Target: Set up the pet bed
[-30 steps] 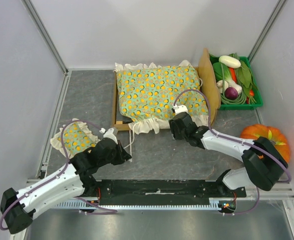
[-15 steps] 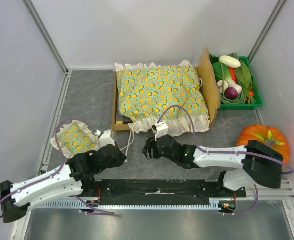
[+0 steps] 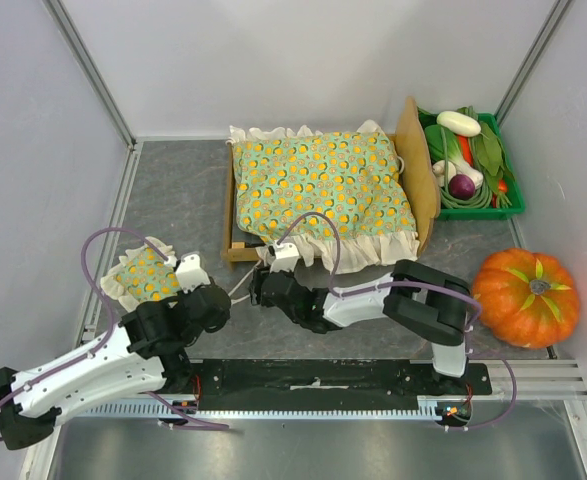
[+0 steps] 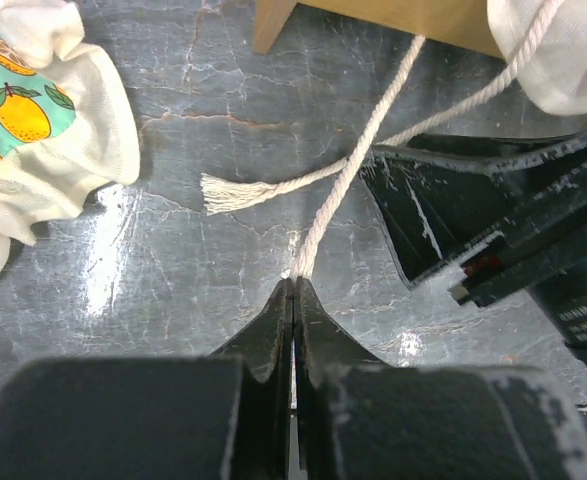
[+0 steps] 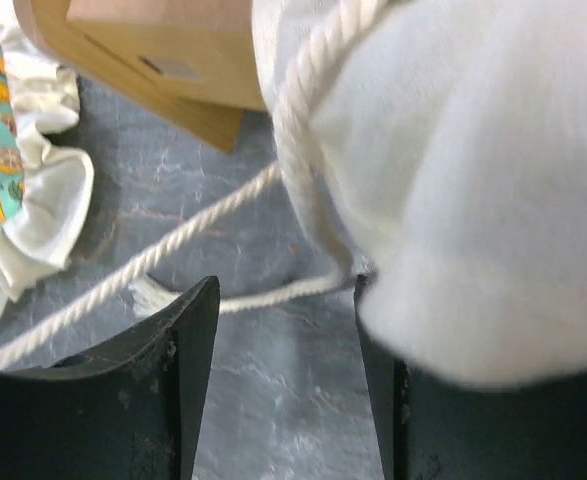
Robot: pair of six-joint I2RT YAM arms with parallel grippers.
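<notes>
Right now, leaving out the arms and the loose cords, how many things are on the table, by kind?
Green orange-dotted frilled fabric cushions: 2 (large cushion, small pillow)
Light-wood pet bed frame: 1
Green plastic crate of vegetables: 1
Round orange pumpkin: 1
Total: 5

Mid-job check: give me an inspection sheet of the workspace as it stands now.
Surface: dark grey mottled table; no spills seen.
Job's things: pet bed at centre back, headboard on its right end; green frilled cushion lies on it and hides the base.
Clutter: small matching pillow near the left arm; green crate of vegetables at back right; pumpkin on the right.
Grippers: left gripper shut on the white cord that leads to the cushion; right gripper open at the cushion's frill, gripping nothing.
Cables: purple cables loop above both arms; no snag seen.
Surroundings: pale walls with metal rails.
</notes>
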